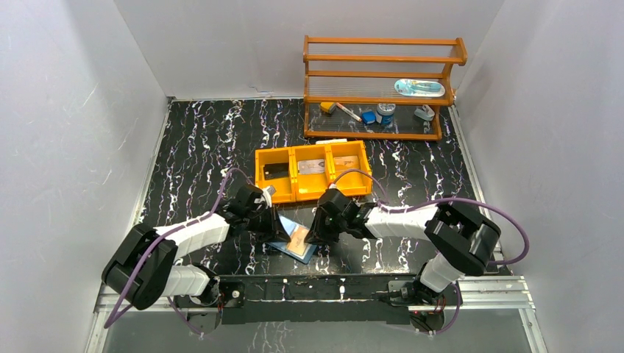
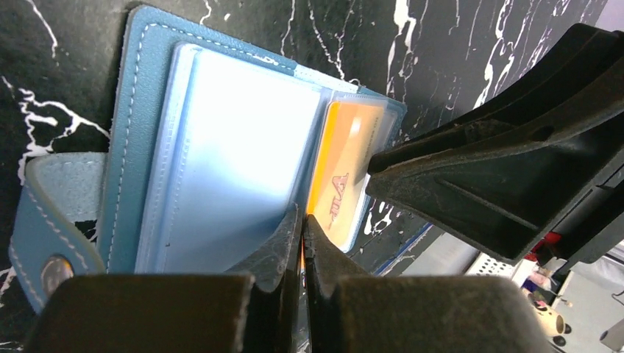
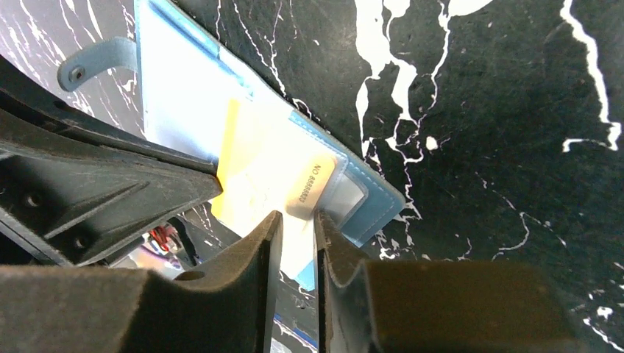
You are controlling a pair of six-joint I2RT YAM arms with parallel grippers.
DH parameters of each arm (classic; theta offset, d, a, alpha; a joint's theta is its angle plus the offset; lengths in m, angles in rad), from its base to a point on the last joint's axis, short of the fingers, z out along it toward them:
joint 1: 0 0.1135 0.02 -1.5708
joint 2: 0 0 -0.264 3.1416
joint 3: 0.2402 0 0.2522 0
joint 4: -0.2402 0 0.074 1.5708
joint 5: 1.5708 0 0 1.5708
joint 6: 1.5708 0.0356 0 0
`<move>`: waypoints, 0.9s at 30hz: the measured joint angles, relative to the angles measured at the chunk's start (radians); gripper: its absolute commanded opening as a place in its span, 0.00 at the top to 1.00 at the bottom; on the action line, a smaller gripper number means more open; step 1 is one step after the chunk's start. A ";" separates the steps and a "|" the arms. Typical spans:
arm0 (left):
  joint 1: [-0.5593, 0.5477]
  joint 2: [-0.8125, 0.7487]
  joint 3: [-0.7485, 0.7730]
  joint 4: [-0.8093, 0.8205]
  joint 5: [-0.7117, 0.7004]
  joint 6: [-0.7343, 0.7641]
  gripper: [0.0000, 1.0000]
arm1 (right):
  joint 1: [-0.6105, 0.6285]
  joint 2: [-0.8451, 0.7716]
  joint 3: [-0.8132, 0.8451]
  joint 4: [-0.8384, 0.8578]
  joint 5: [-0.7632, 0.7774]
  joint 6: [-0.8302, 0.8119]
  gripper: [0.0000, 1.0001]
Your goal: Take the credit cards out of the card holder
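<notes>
Open card holder [image 1: 295, 240] lies on the table [image 1: 199, 147] near the front edge, crowded from both sides: left gripper [image 1: 278, 224] over its left leaf, right gripper [image 1: 314, 235] over its right, little passage between them. Orange tray [image 1: 313, 170] stands just behind, barring a straight approach from the rear. Shelf rack [image 1: 379, 88] fills the far right corner. The far left and right-hand tabletop lie open

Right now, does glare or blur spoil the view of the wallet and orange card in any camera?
Left wrist: glare whitens the clear sleeves of the card holder; the orange card is readable. Right wrist: that card is overexposed to pale yellow, though its number strip is legible. Top external: even light, but both are small.
</notes>
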 measured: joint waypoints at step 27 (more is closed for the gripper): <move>0.000 0.003 0.021 -0.014 0.019 0.071 0.69 | 0.006 0.042 0.018 0.038 -0.040 0.005 0.75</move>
